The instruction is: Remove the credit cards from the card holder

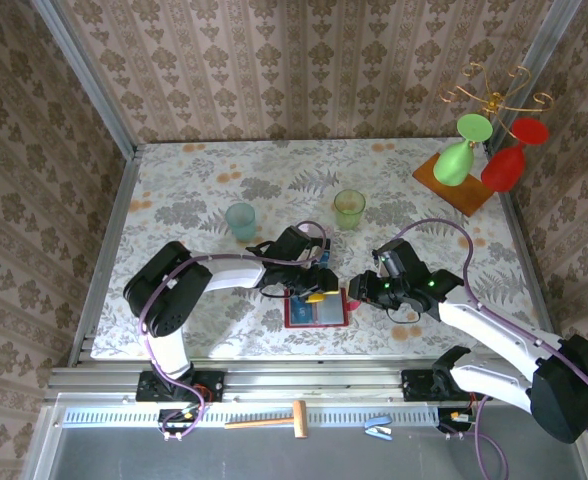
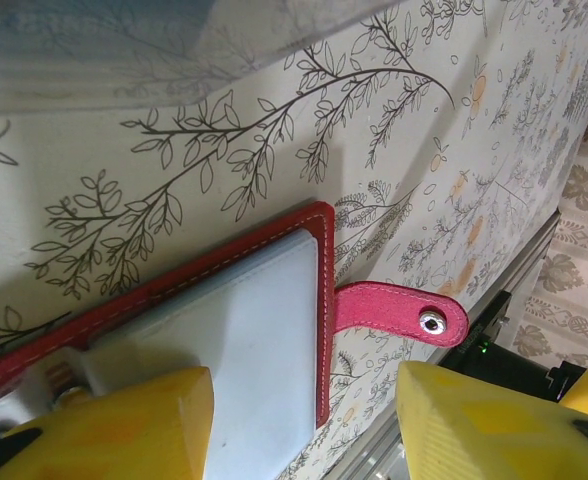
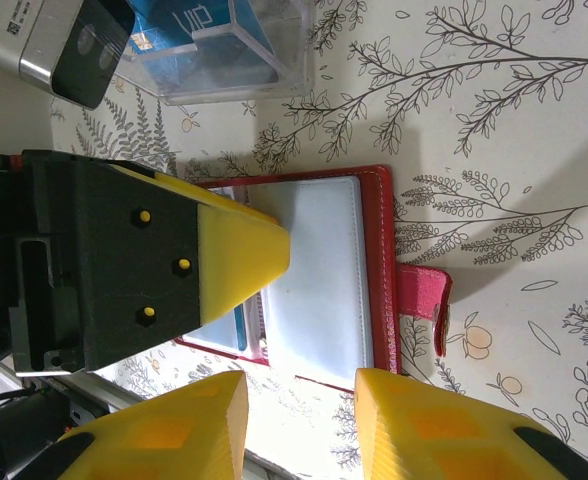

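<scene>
The red card holder (image 1: 316,308) lies open on the table near the front edge, its blue left panel and grey right panel facing up and its snap strap (image 2: 404,312) sticking out to the side. Thin blue edges of the credit cards (image 3: 242,325) peek from between the panels. My left gripper (image 2: 304,430) is open just above the holder, one yellow finger (image 3: 236,248) over the left panel. To the right of the holder (image 3: 319,270), my right gripper (image 3: 299,430) is low and open, with nothing between its fingers.
A clear plastic box (image 3: 224,60) with something blue inside sits just behind the holder. Farther back stand a teal cup (image 1: 241,220) and a green cup (image 1: 349,208). A wooden stand (image 1: 454,185) with green and red glasses is at the back right.
</scene>
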Robot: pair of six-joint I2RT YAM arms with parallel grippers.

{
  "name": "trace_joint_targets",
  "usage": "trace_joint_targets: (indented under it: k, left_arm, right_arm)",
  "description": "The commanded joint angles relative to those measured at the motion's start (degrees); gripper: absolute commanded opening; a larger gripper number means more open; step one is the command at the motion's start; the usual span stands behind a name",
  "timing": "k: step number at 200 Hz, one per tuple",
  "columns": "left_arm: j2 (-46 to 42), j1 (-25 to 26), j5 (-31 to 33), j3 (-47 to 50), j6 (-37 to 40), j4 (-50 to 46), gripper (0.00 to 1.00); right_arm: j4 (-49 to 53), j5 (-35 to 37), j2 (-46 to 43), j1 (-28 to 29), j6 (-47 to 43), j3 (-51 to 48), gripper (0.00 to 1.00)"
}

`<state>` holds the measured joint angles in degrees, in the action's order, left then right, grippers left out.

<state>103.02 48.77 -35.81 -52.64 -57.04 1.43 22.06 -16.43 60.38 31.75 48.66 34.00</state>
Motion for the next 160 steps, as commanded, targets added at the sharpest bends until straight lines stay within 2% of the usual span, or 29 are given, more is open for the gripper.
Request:
trace_joint_targets:
  k: [1,74,160]
  left_arm:
    - [-2.0,0.1,0.1,-0.2,0.3,0.5,0.51]
    - [-7.5,-1.4,2.0,3.9,0.2,0.7,0.5]
    - [-16.1,-4.4,4.6,13.3,-0.6,1.2,0.49]
  right_arm:
    - [-0.4,0.5,0.6,-0.3,1.2,-0.8,0.36]
    - [-5.1,-2.6,5.7,0.1,2.5,-0.2,0.35]
    - [-8.2,-3.7,16.2,4.5,2.9,4.6,0.34]
